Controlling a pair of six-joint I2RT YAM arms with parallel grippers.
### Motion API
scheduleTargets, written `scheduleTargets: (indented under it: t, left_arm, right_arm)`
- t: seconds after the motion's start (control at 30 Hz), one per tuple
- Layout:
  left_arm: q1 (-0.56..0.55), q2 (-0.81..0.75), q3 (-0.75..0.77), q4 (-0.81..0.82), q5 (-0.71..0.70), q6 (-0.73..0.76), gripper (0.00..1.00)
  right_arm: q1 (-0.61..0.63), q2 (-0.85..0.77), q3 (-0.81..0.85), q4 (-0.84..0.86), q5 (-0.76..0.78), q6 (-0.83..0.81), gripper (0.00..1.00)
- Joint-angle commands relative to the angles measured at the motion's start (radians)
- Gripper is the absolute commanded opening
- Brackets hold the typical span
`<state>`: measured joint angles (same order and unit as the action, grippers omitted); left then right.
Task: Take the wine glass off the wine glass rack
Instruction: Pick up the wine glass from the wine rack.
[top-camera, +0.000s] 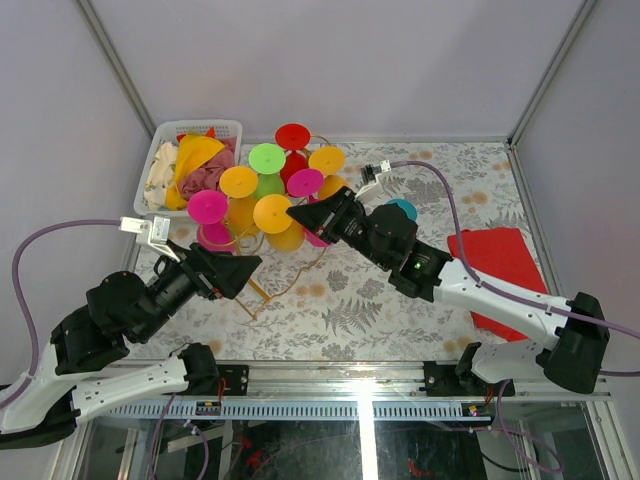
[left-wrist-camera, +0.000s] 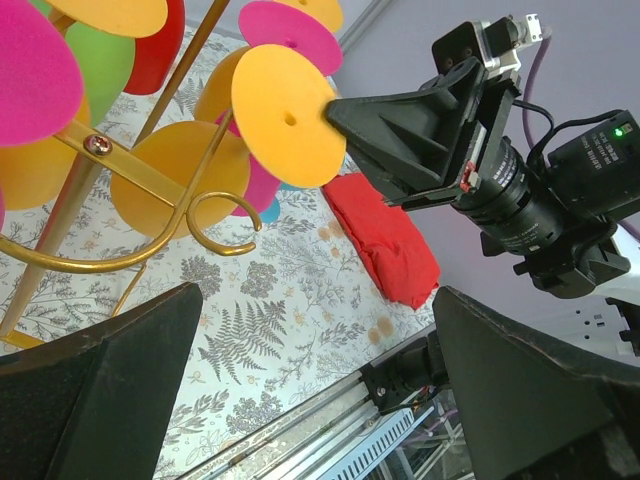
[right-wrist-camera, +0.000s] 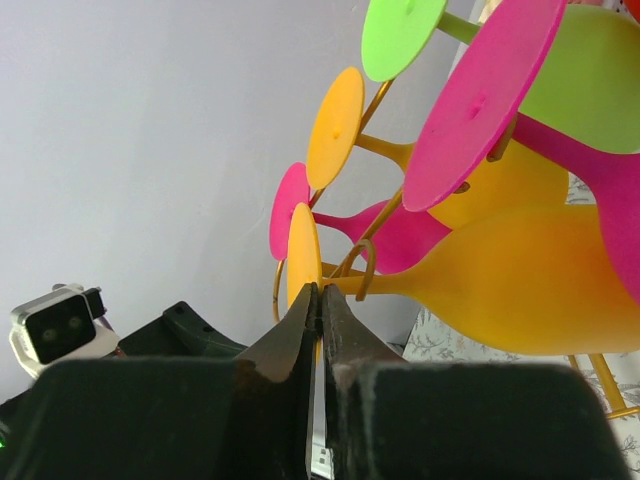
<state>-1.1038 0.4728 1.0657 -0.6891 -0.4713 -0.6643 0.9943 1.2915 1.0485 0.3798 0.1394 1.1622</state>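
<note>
so the right fingers (right-wrist-camera: 288, 345) are pinched tight on the foot edge of the orange wine glass (right-wrist-camera: 500, 290); the glass hangs on the gold rack (left-wrist-camera: 130, 170) among other glasses; left fingers (left-wrist-camera: 110, 390) are spread wide, holding nothing, over the counter (left-wrist-camera: 250, 330)

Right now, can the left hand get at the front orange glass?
Probably yes: the open left hand faces the orange glass, nothing between them, though the right hand pinches its foot.
</note>
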Motion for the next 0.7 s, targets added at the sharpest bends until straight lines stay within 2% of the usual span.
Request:
scheduleTargets:
  t: [0.0,0.67]
  left_arm:
    - [0.001,-0.003,-0.004,0.010,-0.013,-0.019,1.00]
    - [0.000,-0.009,-0.008,0.008,-0.001,-0.044,1.00]
  right_arm:
    - [0.006,-0.045,-0.002,0.061,0.028,0.019,0.02]
    - [0.006,-0.098,-0.071,0.128,0.010,0.037,0.01]
